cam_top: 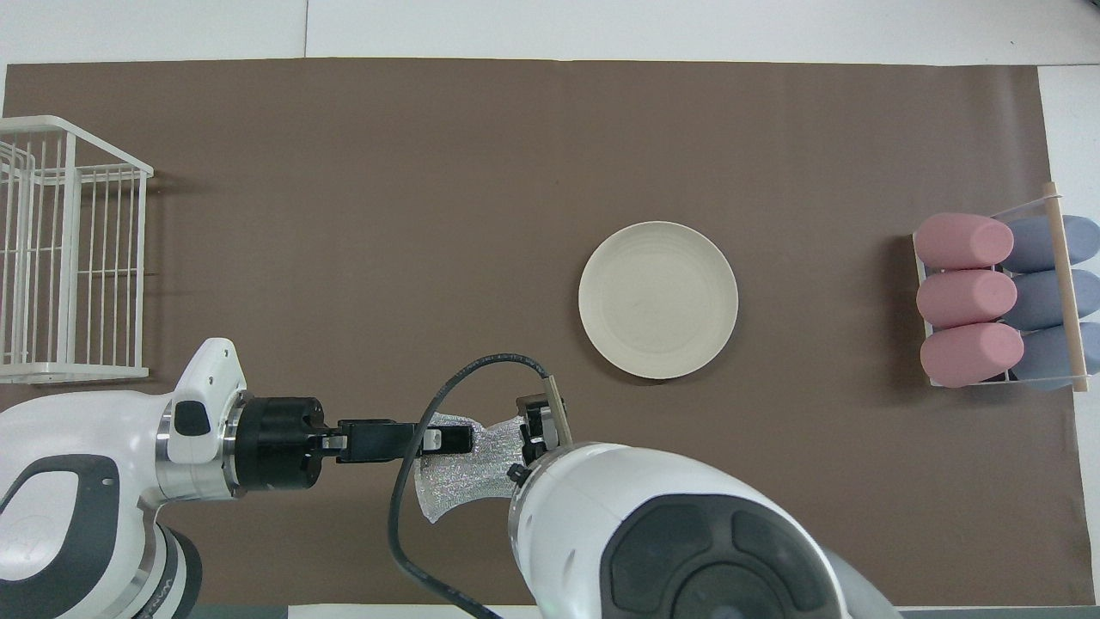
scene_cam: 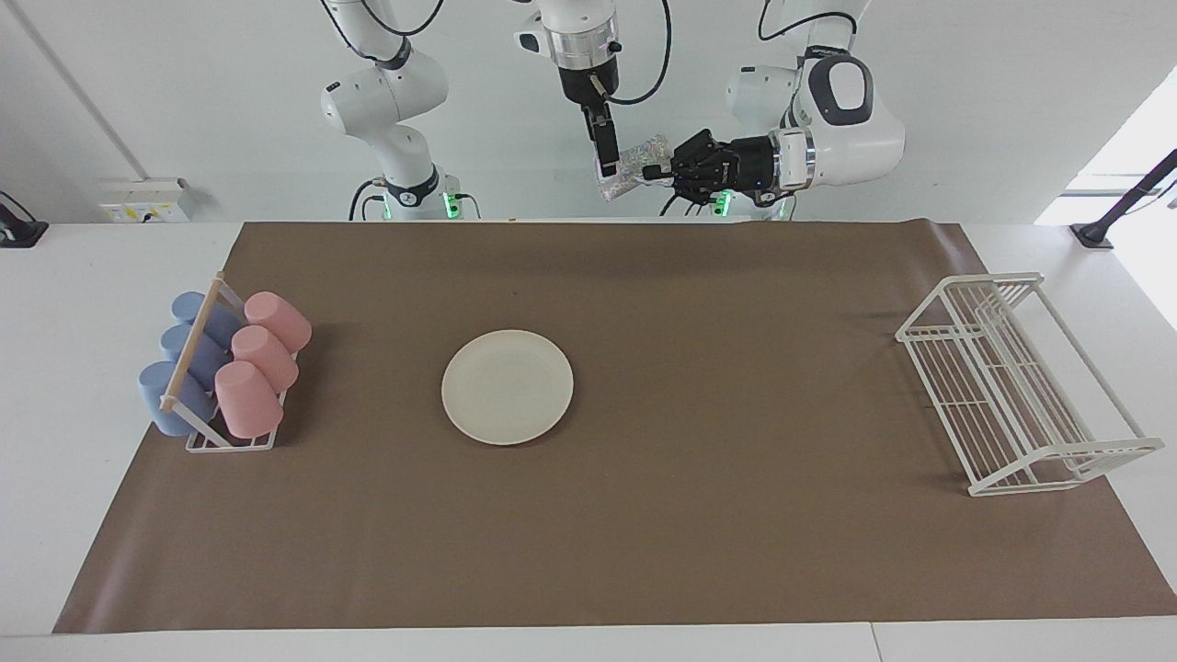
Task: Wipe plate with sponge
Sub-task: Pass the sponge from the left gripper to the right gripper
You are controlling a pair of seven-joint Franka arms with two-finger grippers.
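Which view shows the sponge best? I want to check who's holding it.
The overhead view: the sponge spreads out flat, pinched by the left gripper. In the facing view the sponge is small and partly hidden by the right gripper.
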